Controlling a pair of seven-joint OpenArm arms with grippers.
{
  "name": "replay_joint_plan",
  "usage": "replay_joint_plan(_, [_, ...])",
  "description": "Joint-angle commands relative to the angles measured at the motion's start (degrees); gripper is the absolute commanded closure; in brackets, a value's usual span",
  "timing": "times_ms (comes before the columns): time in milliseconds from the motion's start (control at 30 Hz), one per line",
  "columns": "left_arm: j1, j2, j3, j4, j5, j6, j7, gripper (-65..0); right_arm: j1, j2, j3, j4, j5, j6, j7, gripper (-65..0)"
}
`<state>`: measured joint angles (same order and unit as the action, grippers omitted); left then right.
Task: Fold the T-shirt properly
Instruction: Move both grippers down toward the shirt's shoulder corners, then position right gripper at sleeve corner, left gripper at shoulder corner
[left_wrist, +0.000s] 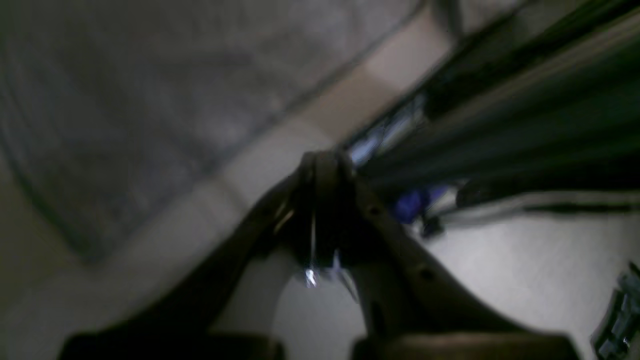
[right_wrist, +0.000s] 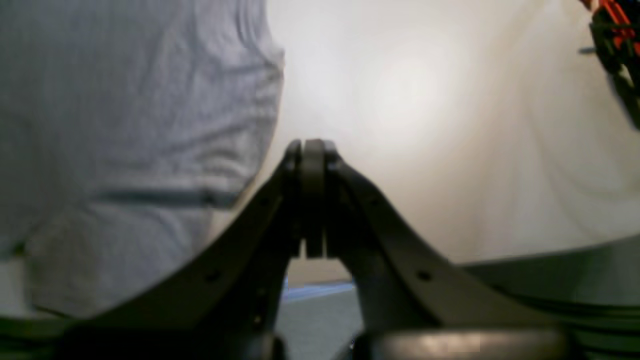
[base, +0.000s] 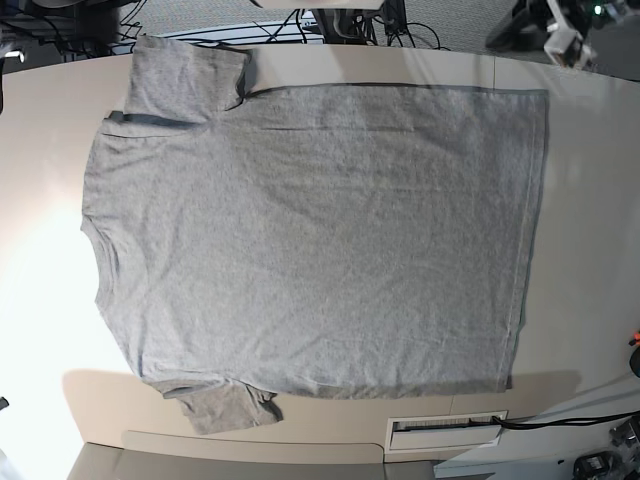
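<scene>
The T-shirt (base: 310, 240) lies spread flat, plain side up, across the middle of the bench (base: 590, 230), collar to the left and hem to the right, seemingly laid out ready for a first fold. Both the left end effector (left_wrist: 320, 165) and the right end effector (right_wrist: 312, 150) are pinched together and hold nothing, off the cloth.

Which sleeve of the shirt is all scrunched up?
The sleeve at the base view's bottom edge. It is bunched and folded under the T-shirt; the top sleeve lies flat and spread.

T-shirt (base: 320, 230) flat on the table (base: 590, 200)
</scene>
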<state>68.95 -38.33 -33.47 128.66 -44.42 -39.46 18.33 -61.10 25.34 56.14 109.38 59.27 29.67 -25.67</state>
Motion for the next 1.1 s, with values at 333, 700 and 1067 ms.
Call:
replay_joint_plan(333, [-15.1,5.29,-0.46,0.61,-15.89,-0.54,19.39,0.0,17.44,-5.03,0.81,0.39,12.35,5.73,-13.53,0.0])
replay_joint_plan(700, [-21.4,4.98,-0.42,-2.62,-28.96,-0.54,36.65,0.0,19.34,-10.71,0.81,0.39,17.88,10.33,-22.49,0.0])
replay_joint_plan(1067, [-35.01,-0.31,-0.35,-28.22,-40.58,-0.54,59.89,0.0,19.37,-11.26,0.81,0.39,17.88,10.33,-22.25,0.0])
